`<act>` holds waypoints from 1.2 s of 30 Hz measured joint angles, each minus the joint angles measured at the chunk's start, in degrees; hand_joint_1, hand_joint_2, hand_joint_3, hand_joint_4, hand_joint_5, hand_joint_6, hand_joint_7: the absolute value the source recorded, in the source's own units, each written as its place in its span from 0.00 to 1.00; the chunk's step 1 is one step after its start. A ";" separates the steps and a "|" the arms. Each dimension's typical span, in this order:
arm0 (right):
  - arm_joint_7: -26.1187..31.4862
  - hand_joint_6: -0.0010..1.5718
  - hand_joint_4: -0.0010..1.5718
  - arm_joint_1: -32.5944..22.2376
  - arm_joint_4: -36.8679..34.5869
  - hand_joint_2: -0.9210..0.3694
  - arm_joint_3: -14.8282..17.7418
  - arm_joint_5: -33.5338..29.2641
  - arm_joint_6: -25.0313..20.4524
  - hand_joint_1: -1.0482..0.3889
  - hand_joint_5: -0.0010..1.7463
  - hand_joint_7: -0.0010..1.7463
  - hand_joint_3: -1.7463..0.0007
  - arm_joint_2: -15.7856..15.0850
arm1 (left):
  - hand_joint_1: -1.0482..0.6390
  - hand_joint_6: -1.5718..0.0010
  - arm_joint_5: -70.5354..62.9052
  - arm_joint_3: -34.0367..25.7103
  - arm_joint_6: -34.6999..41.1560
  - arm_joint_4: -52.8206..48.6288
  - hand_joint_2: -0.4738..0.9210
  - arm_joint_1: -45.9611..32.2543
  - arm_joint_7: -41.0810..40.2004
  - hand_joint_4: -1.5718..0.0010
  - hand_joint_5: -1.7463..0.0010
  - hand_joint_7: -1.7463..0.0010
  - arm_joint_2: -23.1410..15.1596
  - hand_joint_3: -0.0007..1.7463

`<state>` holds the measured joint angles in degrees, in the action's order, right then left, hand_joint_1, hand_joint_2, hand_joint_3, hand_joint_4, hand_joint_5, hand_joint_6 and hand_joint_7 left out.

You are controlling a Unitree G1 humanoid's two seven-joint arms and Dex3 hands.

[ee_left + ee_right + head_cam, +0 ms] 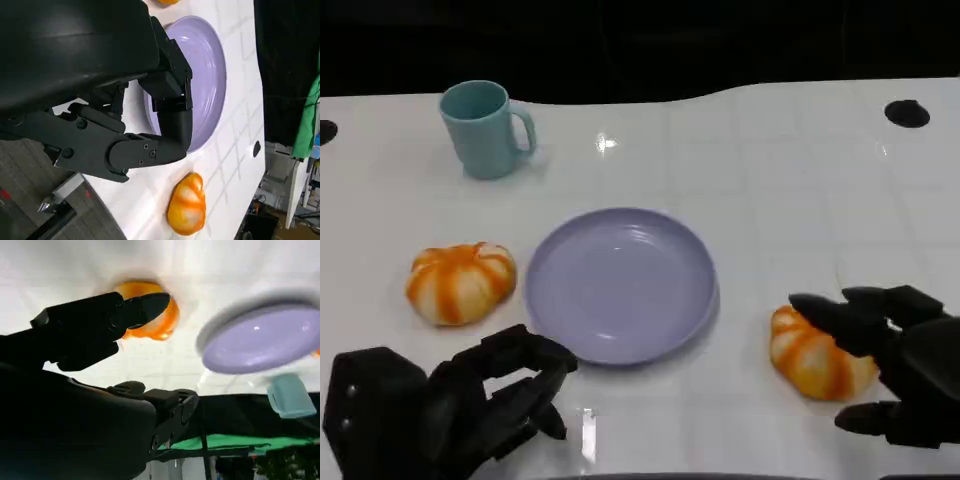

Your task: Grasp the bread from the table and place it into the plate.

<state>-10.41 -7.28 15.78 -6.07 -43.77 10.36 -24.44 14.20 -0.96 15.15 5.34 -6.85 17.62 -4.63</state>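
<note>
Two orange-and-white bread rolls lie on the white table either side of a lilac plate (620, 285). The right roll (815, 358) sits just in front of my right hand (905, 370), whose fingers are spread around it: one reaches over its top, the thumb lies beside its near edge. In the right wrist view a fingertip (145, 307) overlaps that roll (162, 326), and I see no firm grip. The left roll (460, 282) lies apart from my left hand (450, 405), which holds nothing, its fingers loosely bent. The left wrist view shows this roll (187, 205) beside the plate (205, 75).
A teal mug (485, 128) stands at the back left, well beyond the plate. Two dark holes (907, 113) mark the table's far corners. The table's front edge runs just under both hands. Green cloth (307, 120) hangs past the far side.
</note>
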 measured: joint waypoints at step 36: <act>15.10 0.73 0.57 20.33 -33.16 0.03 -14.71 -3.81 -5.70 0.65 0.83 0.14 0.96 5.09 | 0.35 0.57 -0.46 1.13 -0.31 1.20 1.00 -0.45 -0.09 0.60 0.00 0.28 -0.06 0.23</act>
<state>4.69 13.05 -17.37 -20.78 -47.58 4.66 -19.34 13.74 0.17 14.84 6.54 -7.30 17.53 -4.69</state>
